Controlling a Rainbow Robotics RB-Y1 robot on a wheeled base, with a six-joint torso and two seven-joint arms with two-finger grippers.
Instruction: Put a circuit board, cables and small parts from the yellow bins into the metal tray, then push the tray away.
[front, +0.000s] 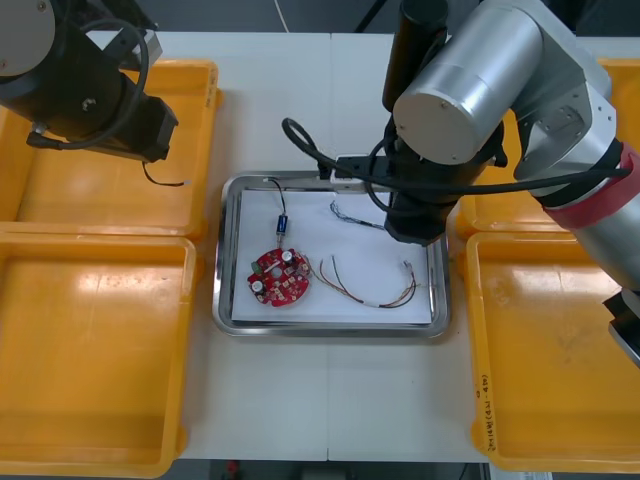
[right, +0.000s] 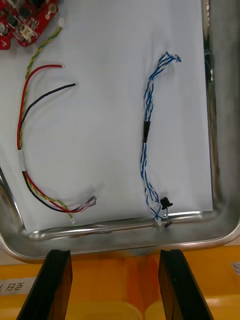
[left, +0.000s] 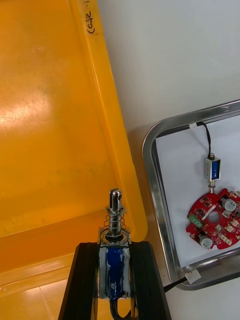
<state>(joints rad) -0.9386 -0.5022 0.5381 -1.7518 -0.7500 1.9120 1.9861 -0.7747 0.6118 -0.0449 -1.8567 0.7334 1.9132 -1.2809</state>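
1. Clamped between the fingers (left: 82, 280) of the left gripper (left: 114, 247), apart only by its width: a small metal part (left: 115, 225) with a blue body, spring and pin poking out past the tips.
2. Under and beyond those tips: a yellow bin (left: 50, 125), its corner close by the pin.
3. Farther out, past the bin's wall: bare counter (left: 165, 60), then the metal tray (left: 150, 150), white inside, holding a second small metal part (left: 213, 169) just beside the circuit board (left: 212, 220).
4. Spread wide with nothing held: the fingers (right: 55, 285) of the right gripper (right: 116, 252), over the right end of the tray, tips at the tray's rim.
5. Just beyond the gap: the blue and white cable (right: 146, 130), running away from the tips, one end at the rim.
6. Farther out, beyond one finger: the red and yellow cable (right: 22, 130), curved, with a black strand alongside.
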